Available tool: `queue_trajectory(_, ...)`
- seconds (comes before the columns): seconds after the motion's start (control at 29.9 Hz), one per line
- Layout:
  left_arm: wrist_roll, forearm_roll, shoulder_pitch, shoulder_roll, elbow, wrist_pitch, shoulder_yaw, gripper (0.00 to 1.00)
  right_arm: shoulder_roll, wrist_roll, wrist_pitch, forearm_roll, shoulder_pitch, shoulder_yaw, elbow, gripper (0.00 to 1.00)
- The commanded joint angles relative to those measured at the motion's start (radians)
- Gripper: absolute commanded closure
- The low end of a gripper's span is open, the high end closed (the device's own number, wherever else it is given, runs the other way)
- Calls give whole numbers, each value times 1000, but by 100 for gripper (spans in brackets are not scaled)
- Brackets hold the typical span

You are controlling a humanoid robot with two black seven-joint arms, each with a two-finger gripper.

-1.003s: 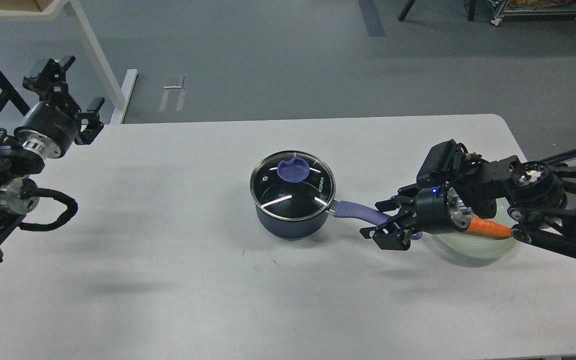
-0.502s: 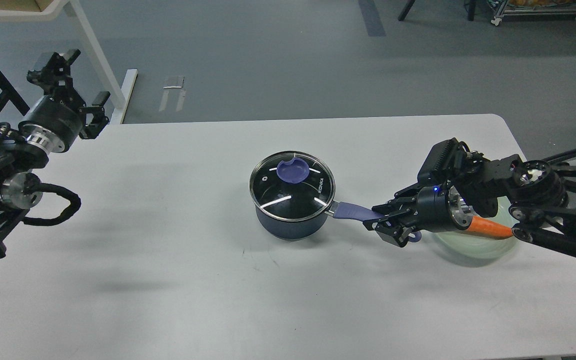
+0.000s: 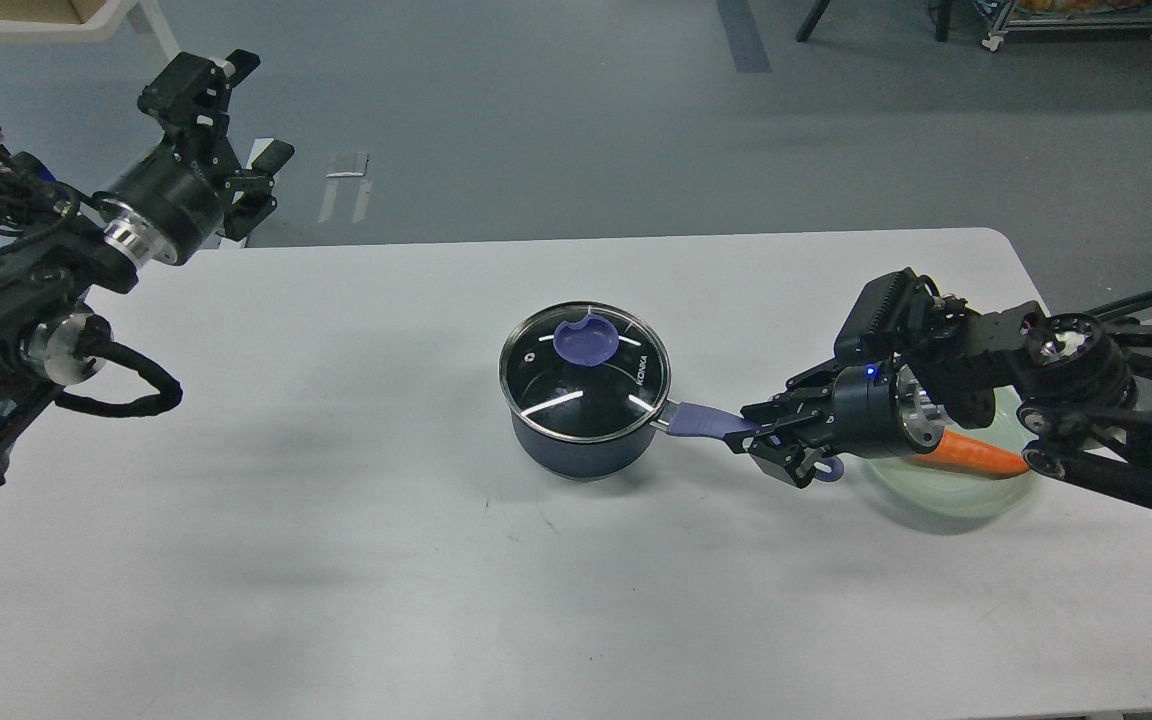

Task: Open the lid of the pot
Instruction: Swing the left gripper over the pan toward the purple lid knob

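Observation:
A dark blue pot [image 3: 581,440] stands mid-table with its glass lid [image 3: 584,372] on it. The lid has a purple knob [image 3: 586,340]. The pot's purple handle [image 3: 711,423] points right. My right gripper [image 3: 761,438] is shut on the middle of that handle. My left gripper [image 3: 231,115] is raised over the table's far left corner, well away from the pot, with its fingers spread open and empty.
A pale green bowl [image 3: 946,490] with an orange carrot [image 3: 971,455] in it sits at the right, partly under my right arm. A white desk leg [image 3: 191,110] stands behind the left arm. The table's far edge runs just behind the pot.
My right gripper has closed on the pot handle. My left gripper has risen and moved right and farther away. The pot and lid have not moved.

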State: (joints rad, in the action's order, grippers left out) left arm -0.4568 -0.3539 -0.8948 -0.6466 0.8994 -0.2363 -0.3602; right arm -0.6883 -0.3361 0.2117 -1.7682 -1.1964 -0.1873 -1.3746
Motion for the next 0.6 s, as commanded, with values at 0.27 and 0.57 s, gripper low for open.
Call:
queue_trajectory(0.27,-2,-230,-47,7,76,18,0,1,-11,-1,0,1,-2,5,-1,72)
queue_trajectory(0.57,-3,-708,-67,74,211,67,3,1,-10,-1,0,12,-20,11,-3,74)
